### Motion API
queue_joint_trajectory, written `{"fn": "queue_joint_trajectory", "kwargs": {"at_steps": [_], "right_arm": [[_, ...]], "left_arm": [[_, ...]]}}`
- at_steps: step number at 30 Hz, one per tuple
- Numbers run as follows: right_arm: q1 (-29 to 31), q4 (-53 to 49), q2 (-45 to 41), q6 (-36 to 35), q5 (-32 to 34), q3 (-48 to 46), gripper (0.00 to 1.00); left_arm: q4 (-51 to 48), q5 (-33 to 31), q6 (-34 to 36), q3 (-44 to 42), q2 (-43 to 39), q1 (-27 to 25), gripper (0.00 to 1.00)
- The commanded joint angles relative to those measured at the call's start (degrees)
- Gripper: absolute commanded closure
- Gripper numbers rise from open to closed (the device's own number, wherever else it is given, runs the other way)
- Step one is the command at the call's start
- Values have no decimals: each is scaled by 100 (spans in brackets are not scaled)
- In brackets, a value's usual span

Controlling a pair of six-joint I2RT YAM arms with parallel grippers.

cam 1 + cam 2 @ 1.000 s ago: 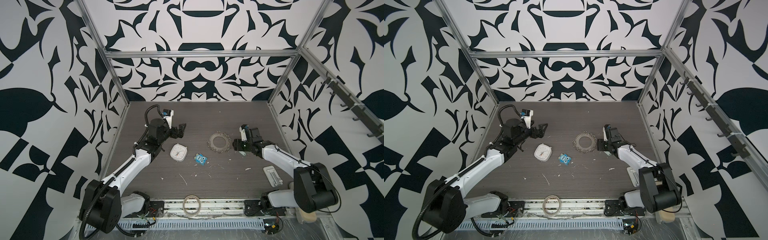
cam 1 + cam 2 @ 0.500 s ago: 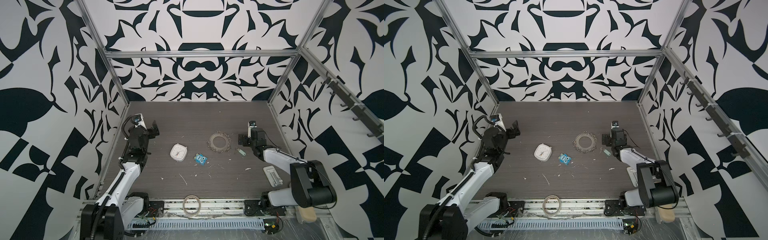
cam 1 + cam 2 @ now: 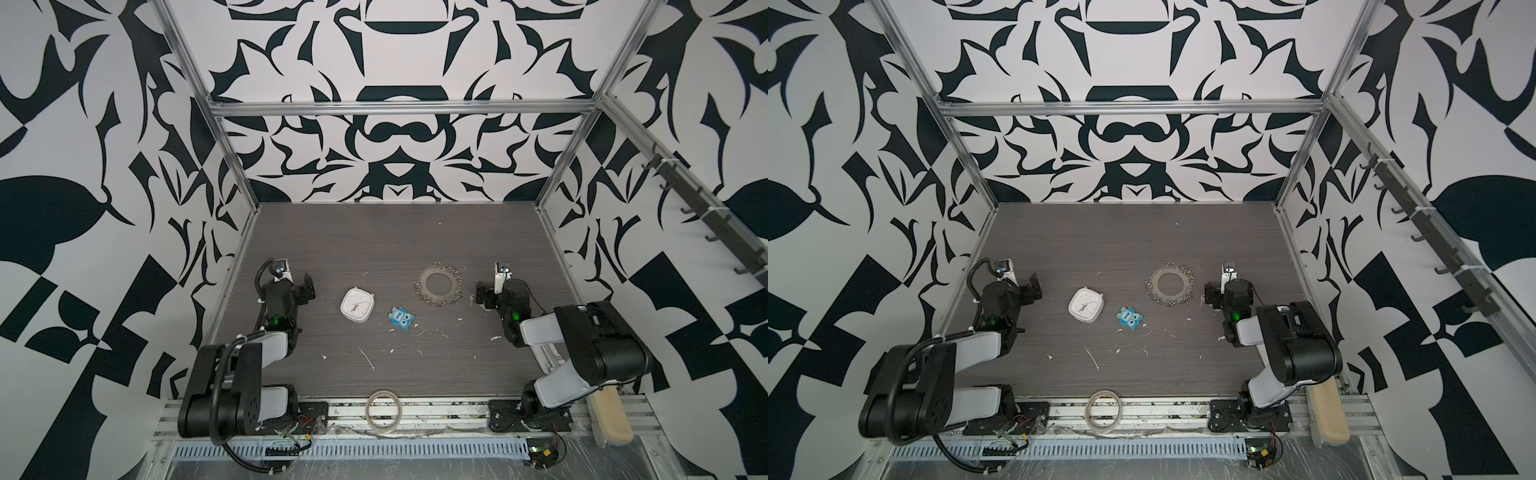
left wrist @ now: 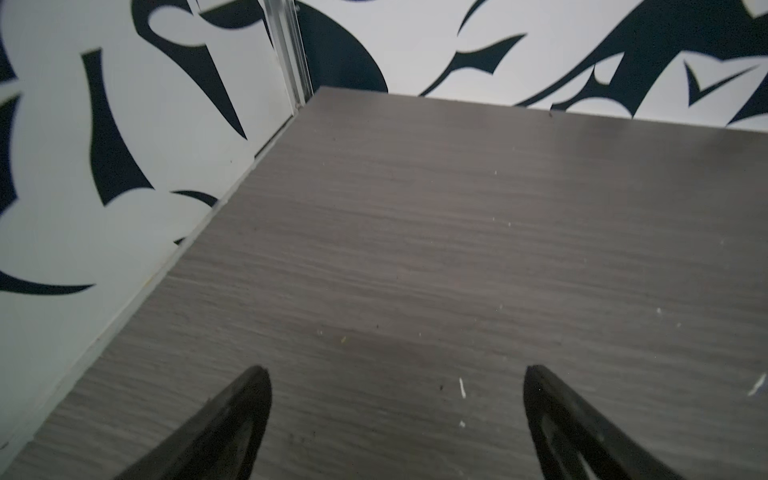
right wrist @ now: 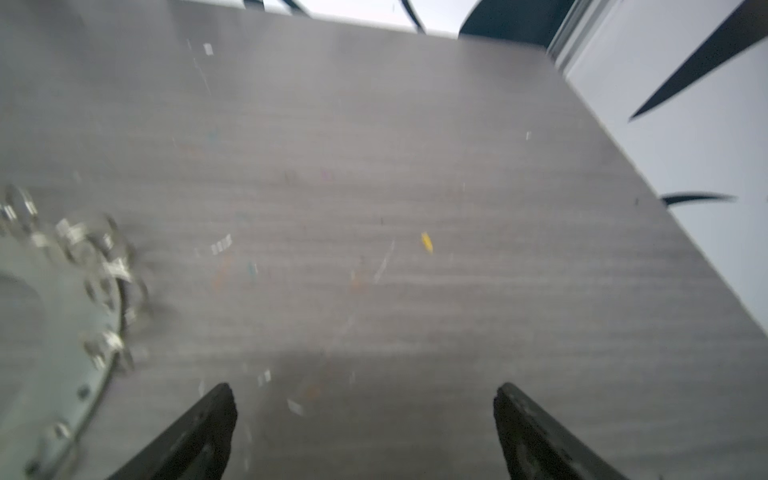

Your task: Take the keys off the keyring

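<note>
Two grippers, both mine, both spread wide and holding nothing. My left gripper [image 4: 397,370] hangs over bare table [image 4: 415,249] near the left wall, well apart from everything else. My right gripper [image 5: 365,386] sits low just beside the keyring [image 3: 438,284], not touching it.

The keyring lies flat, right of the table's middle, its rim fringed with small wire rings. In both top views I see no key hanging from it. A small pale piece [image 3: 473,297] lies on the table at my right gripper's edge, apart from the keyring. It may be the key, but it is too small to tell.

I judge the removal to be at its end. The next move calls for checking the rim. If a key is left, one gripper must pin the keyring while the other pulls.
</note>
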Motion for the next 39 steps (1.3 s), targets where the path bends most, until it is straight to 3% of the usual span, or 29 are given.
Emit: {"fn": "queue_joint_trajectory", "kwargs": {"at_steps": [1,4,5,8,14,39], "right_arm": [[-30,283,-98,-39,-26,151,0],[-30,270,-113,-35,-22,154,0],[-29,280,-111,-37,-6,146,0],[-30,298,-112,-38,17,136,0],[-30,267,-105,-28,24,160,0],[-30,258,-104,-30,26,158,0]], "left_arm": [[1996,4,58,-248,592,16,1],[3230,-181,143,-339,1499,8,1],[3141,-258,125,-302,1484,8,1],[1358,-546,-191,172,899,4,1],[615,-914,-257,677,1034,7,1],[851,-931,-216,633,1096,11,1]]}}
